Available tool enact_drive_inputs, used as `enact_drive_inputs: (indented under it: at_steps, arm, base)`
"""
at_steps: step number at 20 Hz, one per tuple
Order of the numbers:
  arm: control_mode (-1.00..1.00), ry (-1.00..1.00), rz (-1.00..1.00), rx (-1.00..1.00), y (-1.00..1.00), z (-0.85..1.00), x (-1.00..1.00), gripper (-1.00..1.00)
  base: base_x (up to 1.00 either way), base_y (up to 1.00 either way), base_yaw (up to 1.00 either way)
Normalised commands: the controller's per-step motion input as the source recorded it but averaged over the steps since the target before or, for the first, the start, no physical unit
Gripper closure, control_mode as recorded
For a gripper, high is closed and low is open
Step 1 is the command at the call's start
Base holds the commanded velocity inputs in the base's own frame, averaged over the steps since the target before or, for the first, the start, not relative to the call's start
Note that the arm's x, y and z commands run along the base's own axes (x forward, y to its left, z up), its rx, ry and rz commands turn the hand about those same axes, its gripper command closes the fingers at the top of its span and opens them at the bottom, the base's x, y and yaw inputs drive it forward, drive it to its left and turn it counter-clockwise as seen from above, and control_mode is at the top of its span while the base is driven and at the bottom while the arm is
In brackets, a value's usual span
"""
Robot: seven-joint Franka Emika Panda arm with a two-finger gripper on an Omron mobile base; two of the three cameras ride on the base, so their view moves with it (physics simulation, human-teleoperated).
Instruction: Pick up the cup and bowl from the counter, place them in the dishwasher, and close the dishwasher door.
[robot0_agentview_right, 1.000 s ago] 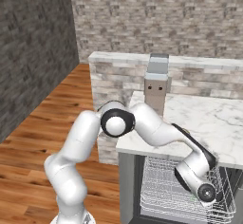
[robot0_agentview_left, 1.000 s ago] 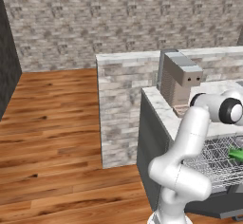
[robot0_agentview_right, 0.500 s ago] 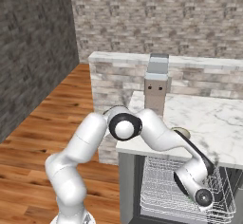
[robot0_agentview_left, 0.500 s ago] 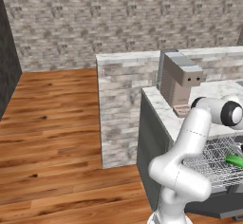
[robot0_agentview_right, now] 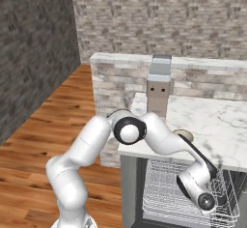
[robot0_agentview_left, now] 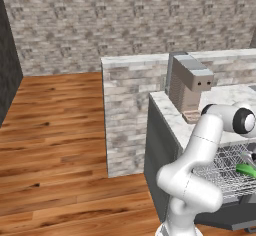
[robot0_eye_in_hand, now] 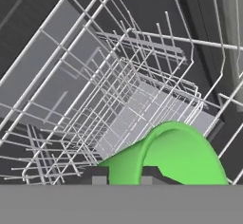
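The green cup (robot0_eye_in_hand: pixel 167 157) lies tilted low over the silver wire rack (robot0_eye_in_hand: pixel 118 104) of the dishwasher, its open mouth turned toward the hand camera. My gripper (robot0_eye_in_hand: pixel 124 174) is shut on the cup's wall, one fingertip (robot0_eye_in_hand: pixel 99 174) outside and the other inside the rim. In the left base view the cup (robot0_agentview_left: pixel 246 170) sits in the pulled-out rack (robot0_agentview_left: pixel 217 172) under my gripper (robot0_agentview_left: pixel 248 161). The tan bowl (robot0_agentview_right: pixel 185 135) stands on the marbled counter (robot0_agentview_right: pixel 217 125), just behind my forearm. The dishwasher door (robot0_agentview_left: pixel 225 216) hangs open below the rack.
A boxy coffee machine (robot0_agentview_left: pixel 187 82) stands on the counter's back left, against the taller stone-brick ledge (robot0_agentview_left: pixel 130 95). Upright rack tines (robot0_eye_in_hand: pixel 156 61) rise around the cup. The wooden floor (robot0_agentview_left: pixel 55 145) spreads out to the left.
My hand has sunk lower into the rack with the cup still in its grip, and the elbow has swung a little to the right. The bowl has stayed put.
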Motion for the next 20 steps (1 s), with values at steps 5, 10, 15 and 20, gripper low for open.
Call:
enact_drive_inputs:
  at_steps: [5,10,15,20]
  arm:
    - [-1.00,0.00,0.00,0.00,0.00,-0.03,0.14,1.00]
    - [-1.00,0.00,0.00,0.02,0.00,-0.14,0.15,1.00]
    - [-1.00,0.00,0.00,0.06,0.00,-0.29,0.07,1.00]
    - [-1.00,0.00,0.00,0.08,0.00,-0.40,0.00,-1.00]
  base:
    - [0.00,0.00,0.00]
    - [0.00,0.00,0.00]
    - [0.00,0.00,0.00]
    - [0.00,0.00,0.00]
